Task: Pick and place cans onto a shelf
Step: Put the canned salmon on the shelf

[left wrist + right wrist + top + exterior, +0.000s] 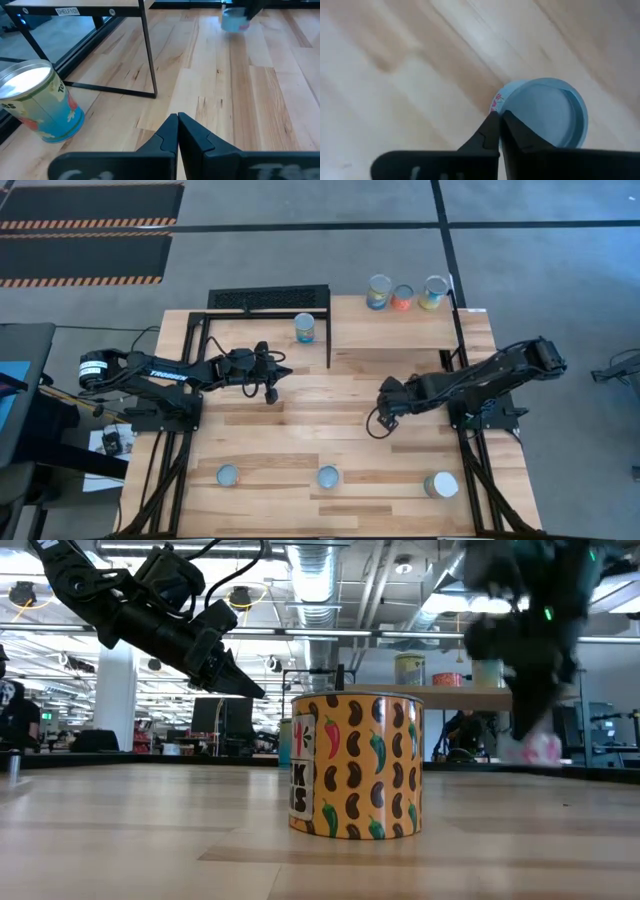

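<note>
The tabletop [330, 430] carried the shelf [400, 328] along its far edge, with a black mesh rack [268, 298] just beside the shelf on the left arm's side.

The left arm [150, 370] reached in from its own side, toward the post at the shelf's left end. The right arm [500, 370] stretched in front of the shelf from the other side.

The left tool [286, 369] hung in front of the shelf's left end. It was clenched on nothing, its fingers [165, 140] pressed together.

The right tool [497, 117] sat in front of the shelf's middle. Its fingers met tip to tip in the right wrist view, so it was clenched. A pale can [545, 115] with pink marks was held by its rim at those tips, off the tabletop.

Three shelf cans [402, 298] stood in a row along the shelf's back edge. A blue can [305, 328] stood upright on the tabletop just beside the shelf's left end, near the post.

Three front cans [328, 477] stood well apart from the shelf in a row along the tabletop's near edge. The middle one showed a bean-and-chilli label [355, 765] in the low view
</note>
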You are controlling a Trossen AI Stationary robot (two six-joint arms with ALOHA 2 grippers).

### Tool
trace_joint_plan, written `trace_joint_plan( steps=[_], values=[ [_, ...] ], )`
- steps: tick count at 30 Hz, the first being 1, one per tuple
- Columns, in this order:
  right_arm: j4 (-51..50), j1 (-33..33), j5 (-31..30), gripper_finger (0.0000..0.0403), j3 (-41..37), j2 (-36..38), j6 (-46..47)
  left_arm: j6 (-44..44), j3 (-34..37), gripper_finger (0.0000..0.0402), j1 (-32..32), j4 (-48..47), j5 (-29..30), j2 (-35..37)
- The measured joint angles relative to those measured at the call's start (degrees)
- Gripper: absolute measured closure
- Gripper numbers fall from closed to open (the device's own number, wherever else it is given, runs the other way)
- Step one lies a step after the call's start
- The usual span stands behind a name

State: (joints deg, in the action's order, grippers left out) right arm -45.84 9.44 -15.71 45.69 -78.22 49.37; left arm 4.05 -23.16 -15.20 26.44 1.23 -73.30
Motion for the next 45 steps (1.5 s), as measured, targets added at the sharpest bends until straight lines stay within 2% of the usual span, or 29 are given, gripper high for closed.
trace_joint_plan(
  steps=[5,10,18,24,29,34,45],
  values=[
    [0.1,0.6,0.4,0.0398,11.2,0.8,-10.9,0.0,0.0,0.0401,0.0,0.0,0.0,0.0],
    [0.0,-1.8,-1.2,0.0391,25.8,-0.5,-25.0,0.6,0.0,0.0401,0.0,0.0,0.0,0.0],
    [-3.3,-14.7,0.2,0.0396,44.3,-10.8,-50.3,0.7,0.0,0.0401,0.0,0.0,-0.9,0.0],
    [-9.9,-24.9,1.6,0.0395,54.4,-20.2,-61.2,0.7,0.0,0.0401,0.0,0.0,-0.9,0.0],
    [-12.3,-30.7,2.7,0.0394,58.7,-26.5,-67.8,0.7,0.0,0.0401,0.0,0.0,-0.9,0.0],
    [-12.8,-34.9,3.0,0.0394,59.8,-30.2,-72.0,0.7,0.0,0.0401,0.0,0.0,-0.9,0.0],
    [-10.2,-40.2,3.6,0.039,59.8,-30.9,-73.0,0.7,0.0,0.0401,0.0,0.3,-0.9,0.0]
  ],
)
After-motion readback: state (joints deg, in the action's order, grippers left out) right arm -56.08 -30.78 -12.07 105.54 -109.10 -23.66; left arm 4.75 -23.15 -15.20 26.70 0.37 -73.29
